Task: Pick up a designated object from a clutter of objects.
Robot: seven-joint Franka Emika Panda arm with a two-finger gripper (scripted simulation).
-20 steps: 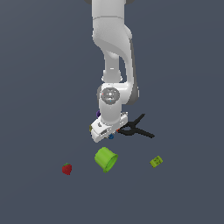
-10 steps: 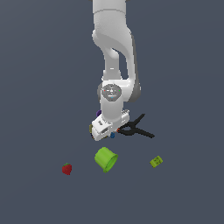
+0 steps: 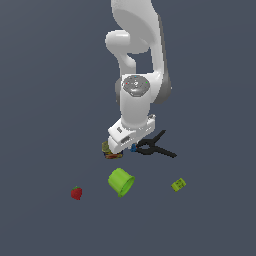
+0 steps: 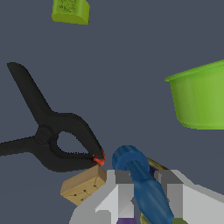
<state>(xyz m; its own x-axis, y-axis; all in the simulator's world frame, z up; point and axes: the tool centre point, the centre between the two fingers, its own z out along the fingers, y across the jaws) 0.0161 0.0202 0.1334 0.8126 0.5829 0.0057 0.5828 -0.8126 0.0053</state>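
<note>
The designated object [image 4: 133, 168], a small blue knob-like piece, sits between my two fingers in the wrist view. It shows as a blue speck [image 3: 133, 148] under my hand in the exterior view. My gripper [image 4: 143, 176] is shut on it, just above the clutter. The black clamp [image 3: 156, 147] lies right beside it, its orange tip near the blue piece [image 4: 52, 140]. A tan box [image 4: 83, 186] and a green-brown can [image 3: 107, 150] lie under my hand. The purple cup is mostly hidden by my fingers.
A lime green cup [image 3: 121, 181] lies on its side near my hand, large in the wrist view [image 4: 199, 98]. A red strawberry [image 3: 76, 193] is toward the exterior view's left. A yellow-green block [image 3: 178, 184] is toward its right.
My hand has risen slightly with the blue piece between the fingers, and the can now shows beside it. The other objects have not moved.
</note>
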